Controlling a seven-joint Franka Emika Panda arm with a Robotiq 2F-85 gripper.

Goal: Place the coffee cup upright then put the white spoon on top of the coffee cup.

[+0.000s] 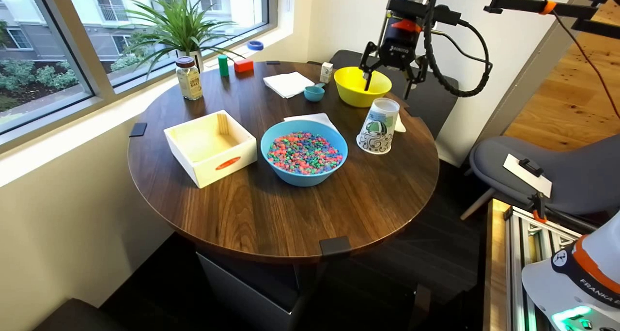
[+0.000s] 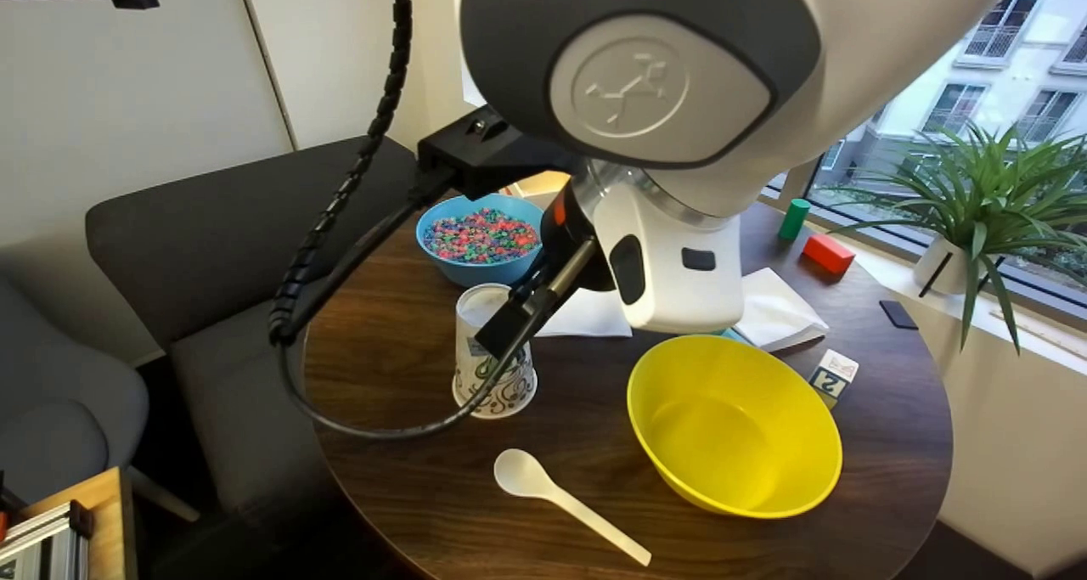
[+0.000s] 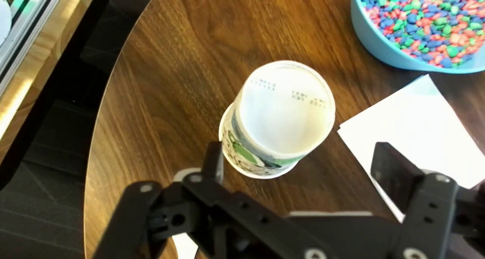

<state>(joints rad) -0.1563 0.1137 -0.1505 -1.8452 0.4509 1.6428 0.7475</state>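
Observation:
The coffee cup [image 1: 378, 127] stands mouth-down on the round table, its narrow closed base facing up. It also shows in an exterior view [image 2: 497, 376], partly behind the gripper and a cable, and in the wrist view [image 3: 286, 111]. The white spoon [image 2: 573, 505] lies flat beside the cup. In an exterior view the cup hides most of the spoon [image 1: 399, 124]; in the wrist view the left finger covers part of the spoon [image 3: 185, 245]. My gripper [image 1: 387, 86] is open and empty, above the table and near the cup. Its fingers show wide apart in the wrist view [image 3: 301, 156].
A yellow bowl [image 2: 734, 444] stands near the spoon. A blue bowl [image 1: 304, 178] of coloured pebbles and a wooden box [image 1: 210, 151] stand beyond the cup. White napkins [image 3: 420, 126], a teal scoop [image 1: 314, 93], a letter block [image 1: 326, 72] and a jar [image 1: 189, 81] are also on the table.

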